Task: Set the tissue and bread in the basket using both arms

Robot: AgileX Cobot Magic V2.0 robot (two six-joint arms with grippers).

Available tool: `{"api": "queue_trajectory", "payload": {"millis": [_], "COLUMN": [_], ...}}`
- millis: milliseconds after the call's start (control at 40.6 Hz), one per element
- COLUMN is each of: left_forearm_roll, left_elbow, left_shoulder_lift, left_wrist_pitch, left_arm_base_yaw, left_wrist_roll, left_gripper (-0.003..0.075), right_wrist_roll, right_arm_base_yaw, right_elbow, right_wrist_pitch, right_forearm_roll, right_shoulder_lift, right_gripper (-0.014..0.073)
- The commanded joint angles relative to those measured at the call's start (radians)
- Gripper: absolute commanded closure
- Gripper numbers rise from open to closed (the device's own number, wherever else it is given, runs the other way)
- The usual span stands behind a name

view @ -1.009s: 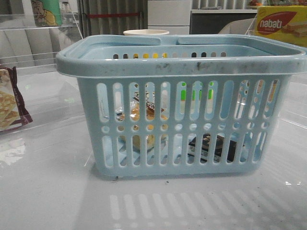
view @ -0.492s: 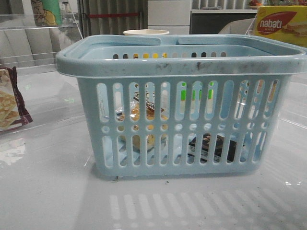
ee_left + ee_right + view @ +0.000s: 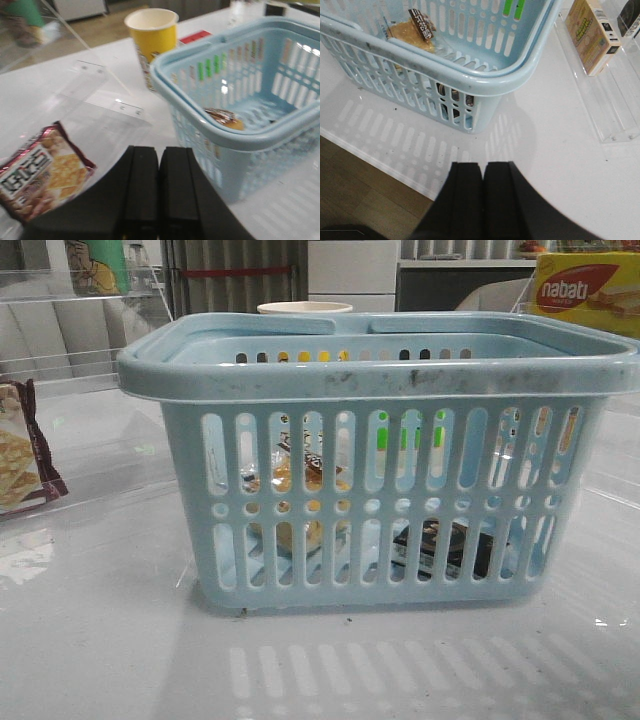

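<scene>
Blue basket [image 3: 380, 365] with bread [image 3: 288, 480], seemingly tissue [image 3: 445, 545]

The left gripper [image 3: 159, 200] shows its black fingers pressed together at six o'clock, the cracker bag [image 3: 40, 175] at eight, the yellow cup [image 3: 152, 42] at twelve, and the basket [image 3: 240, 137], holding the bread [image 3: 225, 119], at three.

both the left gripper [image 3: 159, 200] and the right gripper [image 3: 482, 200] show two matte black, blocky rectangular fingers flaring into broad, curved black housings, with no markings visible.
</scene>
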Motion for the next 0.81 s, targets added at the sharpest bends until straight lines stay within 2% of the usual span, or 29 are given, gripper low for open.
{"api": "queue_trajectory", "payload": {"millis": [0,123,320,443,615,787], "left_forearm_roll": [-0.003,-0.003,-0.003,-0.022,0.079,0.079], "left_elbow": [0.093,0.239,0.373,0.443,0.521,0.592], "left_shoulder_lift": [-0.107,-0.277,-0.442,-0.464,-0.475,-0.475], "left_wrist_pitch": [-0.199,-0.262,-0.265,-0.319,-0.394,-0.504], "left_arm_base_yaw": [0.091,0.193,0.266,0.276,0.28,0.296], "left_wrist_roll": [0.0,-0.002,-0.002,-0.02,-0.171,-0.173], "left_gripper": [0.0629,0.0629,0.0629,0.0629,0.0629,0.0629], "right_wrist_roll": [-0.011,-0.011,-0.011,-0.011,-0.011,-0.011], "right_arm_base_yaw": [-0.001,-0.001,-0.001,-0.001,-0.001,-0.001], "right_elbow": [-0.025,-0.025,-0.025,-0.025,-0.025,-0.025], "right_wrist_pitch": [-0.071,-0.071,-0.071,-0.071,-0.071,-0.071], "right_forearm_roll": [-0.015,-0.015,-0.015,-0.015,-0.015,-0.015], "right_shoulder_lift": [0.003,0.003,0.003,0.003,0.003,0.003], "right_gripper": [0.0538,0.0538,0.0538,0.0538,0.0538,0.0538]}}
